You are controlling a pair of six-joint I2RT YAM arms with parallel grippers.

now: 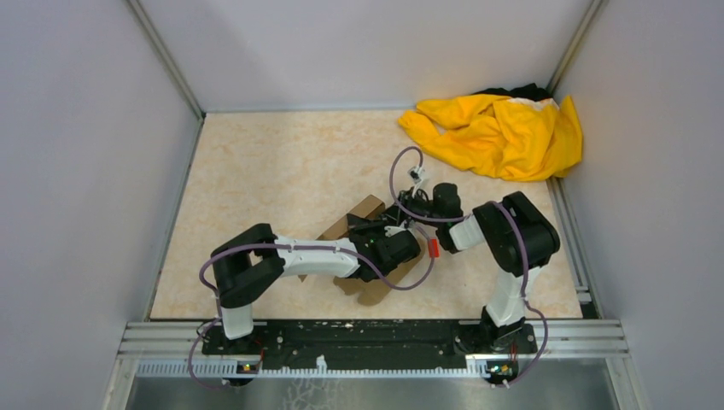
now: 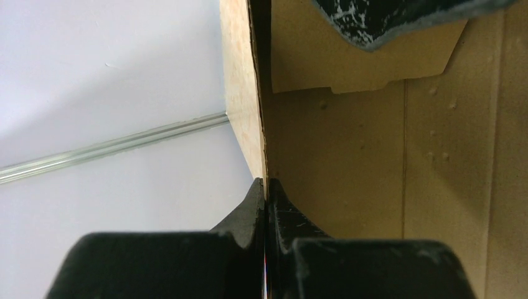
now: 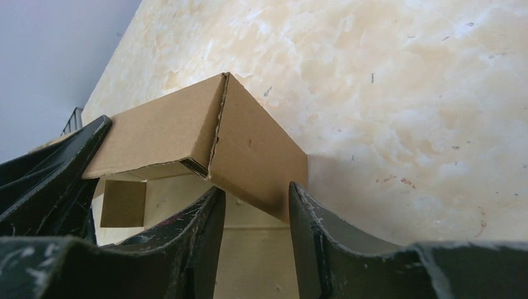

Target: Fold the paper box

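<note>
The paper box (image 1: 363, 209) is plain brown cardboard, partly folded, in the middle of the table with both grippers on it. My left gripper (image 1: 382, 232) comes in from the left. In the left wrist view it (image 2: 266, 184) is shut on the thin edge of an upright box panel (image 2: 348, 156). My right gripper (image 1: 416, 212) comes in from the right. In the right wrist view it (image 3: 254, 190) is open, with a raised side wall of the box (image 3: 162, 131) standing between its fingers (image 3: 317, 230). A flap (image 1: 376, 290) lies flat towards the near edge.
A yellow cloth (image 1: 499, 132) lies bunched in the far right corner. A tiny red block (image 1: 433, 248) sits just right of the box by the right arm. Grey walls close the table on three sides. A black rail (image 1: 376, 337) runs along the near edge.
</note>
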